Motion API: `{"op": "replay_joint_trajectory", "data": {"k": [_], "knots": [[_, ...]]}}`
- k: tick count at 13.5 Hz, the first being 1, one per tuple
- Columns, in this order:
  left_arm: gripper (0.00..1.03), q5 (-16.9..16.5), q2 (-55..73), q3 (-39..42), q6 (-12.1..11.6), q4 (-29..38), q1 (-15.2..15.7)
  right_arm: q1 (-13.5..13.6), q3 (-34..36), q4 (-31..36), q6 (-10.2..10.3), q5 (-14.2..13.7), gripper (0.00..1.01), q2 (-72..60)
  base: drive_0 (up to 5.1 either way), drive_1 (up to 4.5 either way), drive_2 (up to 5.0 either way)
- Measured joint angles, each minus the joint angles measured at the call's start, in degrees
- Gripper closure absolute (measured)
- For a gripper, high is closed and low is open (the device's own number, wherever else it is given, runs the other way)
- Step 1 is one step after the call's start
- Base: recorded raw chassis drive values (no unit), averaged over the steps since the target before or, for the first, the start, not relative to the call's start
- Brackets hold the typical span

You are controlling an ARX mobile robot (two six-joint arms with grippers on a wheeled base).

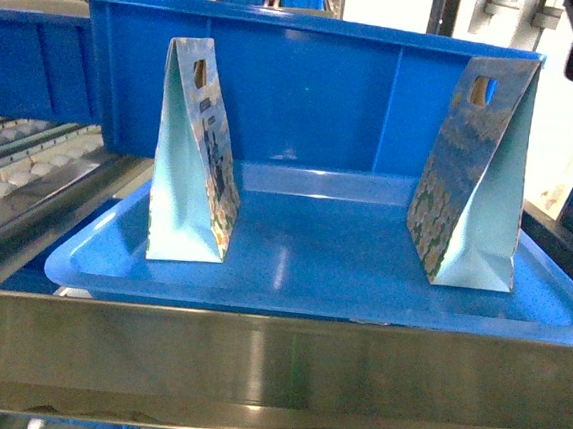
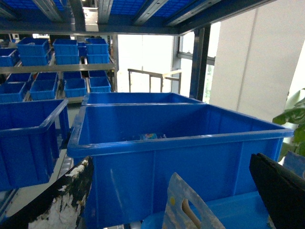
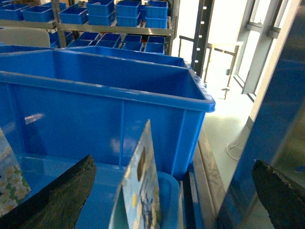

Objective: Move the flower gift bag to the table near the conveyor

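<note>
Two flower gift bags stand upright on a blue tray [image 1: 309, 302], one at the left [image 1: 196, 156] and one at the right [image 1: 476, 176]. My left gripper [image 2: 170, 164] is open. The left bag's top with its handle hole [image 2: 188, 210] rises between the fingers [image 2: 62, 200], touching neither. My right gripper [image 3: 174, 164] is open too. The right bag's top [image 3: 140, 191] stands between its fingers [image 3: 62, 195], nearer the left one. The conveyor [image 1: 10, 165] with white rollers slopes at the left. The table is out of view. Only part of my right gripper shows in the head view.
A deep blue bin [image 1: 308, 86] stands right behind the tray. A shiny steel rail [image 1: 273, 369] crosses in front of it. More blue bins [image 2: 28, 138] fill the racks to the left and behind. A steel post [image 3: 267, 124] stands close on the right.
</note>
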State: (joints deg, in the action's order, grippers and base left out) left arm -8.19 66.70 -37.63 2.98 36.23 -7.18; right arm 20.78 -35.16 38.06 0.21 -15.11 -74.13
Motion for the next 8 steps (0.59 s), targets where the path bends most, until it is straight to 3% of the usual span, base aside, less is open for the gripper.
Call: {"op": "replay_joint_trajectory", "data": {"k": [5, 8], "knots": [[0.05, 0.0, 0.0, 0.0, 0.0, 0.0, 0.0, 1.7, -12.5, -7.2, 0.2, -1.0, 0.03, -12.8, 0.0, 0.00, 0.0], [0.05, 0.0, 0.0, 0.0, 0.0, 0.0, 0.0, -0.4, -16.3, -10.6, 0.5, -2.3, 0.03, -15.9, 0.0, 0.00, 0.0]]}}
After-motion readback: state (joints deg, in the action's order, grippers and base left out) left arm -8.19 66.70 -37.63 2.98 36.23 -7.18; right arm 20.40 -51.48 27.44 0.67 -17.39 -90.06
